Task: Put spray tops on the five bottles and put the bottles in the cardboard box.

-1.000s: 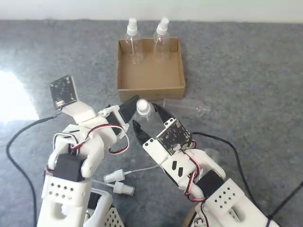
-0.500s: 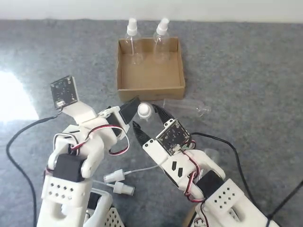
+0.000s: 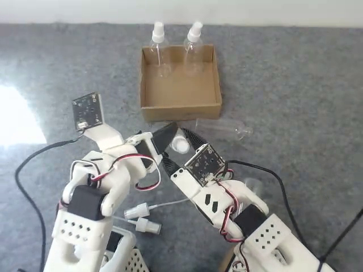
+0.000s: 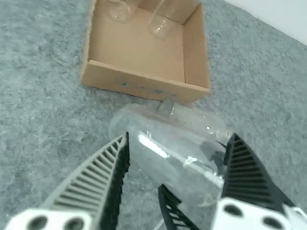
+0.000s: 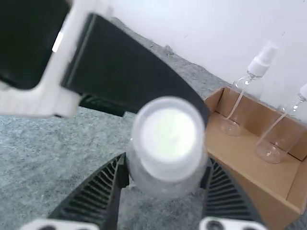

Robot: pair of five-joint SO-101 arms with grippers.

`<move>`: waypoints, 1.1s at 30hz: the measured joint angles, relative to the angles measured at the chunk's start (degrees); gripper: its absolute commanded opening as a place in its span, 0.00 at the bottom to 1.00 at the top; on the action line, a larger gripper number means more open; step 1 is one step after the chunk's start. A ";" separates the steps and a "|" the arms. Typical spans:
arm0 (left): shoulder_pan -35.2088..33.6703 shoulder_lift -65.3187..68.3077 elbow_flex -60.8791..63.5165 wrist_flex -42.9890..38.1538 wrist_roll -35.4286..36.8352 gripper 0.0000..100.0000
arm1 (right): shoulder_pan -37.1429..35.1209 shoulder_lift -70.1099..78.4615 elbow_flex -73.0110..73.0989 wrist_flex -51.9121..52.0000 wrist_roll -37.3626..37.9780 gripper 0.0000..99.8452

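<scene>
Bottle clamped in right hand

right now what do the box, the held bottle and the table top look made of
Box: matte brown cardboard, judging by its flat folded walls and raw edges.
Bottle: clear, glossy, likely plastic, possibly glass; the table shows through it, with bright highlights.
Table top: grey speckled stone or stone-look laminate, polished; it throws a bright glare patch.

Left arm, right arm: white printed shells, black servo blocks, rows of round holes at the bases. Red, black and white wires loop along both. Left gripper, right gripper: ribbed black fingers. Dark square circuit board on each wrist.
</scene>
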 measured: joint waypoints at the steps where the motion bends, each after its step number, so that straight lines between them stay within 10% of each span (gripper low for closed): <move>1: 0.44 -0.18 0.09 0.00 0.00 0.29 | 0.00 0.00 0.00 0.00 0.00 0.14; 33: -22.15 0.70 5.71 -3.87 -1.05 0.29 | -0.09 -0.26 -3.43 9.58 0.00 0.14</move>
